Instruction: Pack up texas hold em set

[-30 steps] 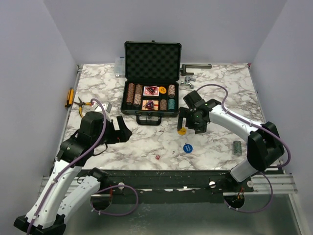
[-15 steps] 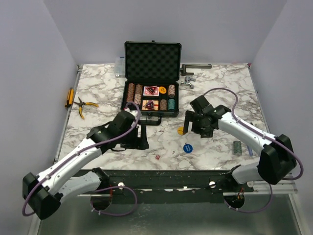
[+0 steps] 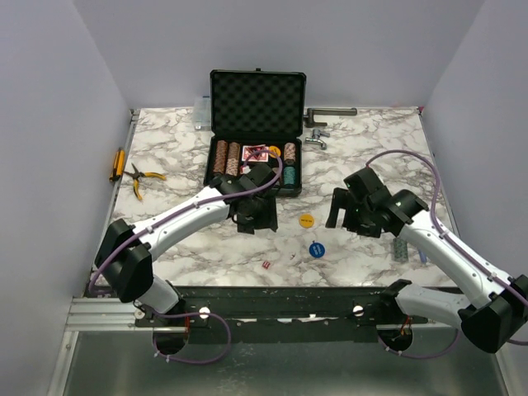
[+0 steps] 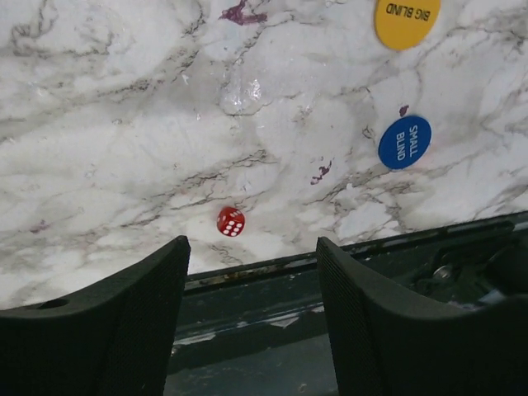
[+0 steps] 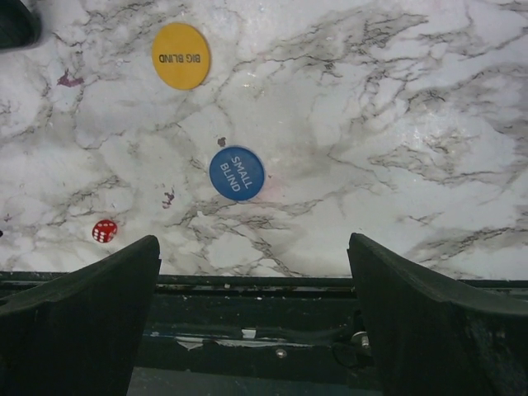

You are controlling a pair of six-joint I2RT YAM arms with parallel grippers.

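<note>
- Leftmost, yellow-handled pliers (image 3: 140, 176) lie on the glossy bench (image 3: 181, 140), which is white marble with grey veins.
- Far centre stands the open case (image 3: 256, 107), black, hard and rectangular. Its upright lid is lined with dimpled foam.
- Its tray holds ridged brown and teal chip stacks (image 3: 226, 159) and cards (image 3: 254, 153).
- The left end effector (image 4: 252, 256) hovers just before the case's front edge, its matte black fingers parted and gripping nothing.
- A small red die (image 4: 230, 221) with white pips lies near the bench's front edge.
- A flat, round yellow disc (image 5: 181, 56) reads "BIG BLIND".
- A blue disc (image 5: 236, 173), "SMALL BLIND", lies nearer the front edge.
- The right end effector (image 5: 253, 247) is spread wide and empty, right of both discs.
- A grey-green patterned block sits on the marble by the right arm.
</note>
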